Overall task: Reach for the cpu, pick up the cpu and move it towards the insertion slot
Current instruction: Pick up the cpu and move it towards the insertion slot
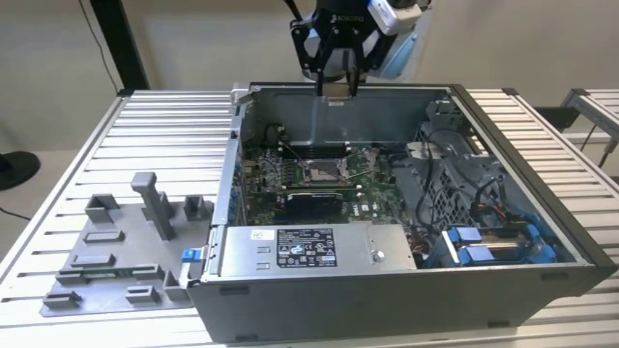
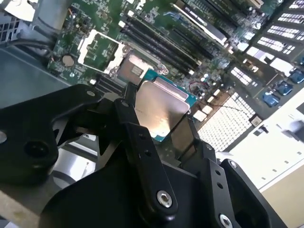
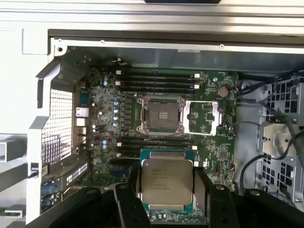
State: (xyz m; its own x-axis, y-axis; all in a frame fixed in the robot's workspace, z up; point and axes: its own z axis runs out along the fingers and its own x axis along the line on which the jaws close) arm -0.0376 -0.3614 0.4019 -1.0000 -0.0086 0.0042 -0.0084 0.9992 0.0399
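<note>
The open computer case [image 1: 541,239] contained the green motherboard [image 3: 213,133] with the insertion slot [image 3: 160,115] at its centre, a white printed label [image 1: 304,248] lay on the power supply, and the gripper [image 3: 166,190], fingers clamped on the cpu [image 3: 167,183], held it at 6 o'clock from the slot in the first wrist view.

Slatted table [image 1: 155,123] under computer case [image 1: 406,290], tray [image 1: 106,254]
</note>
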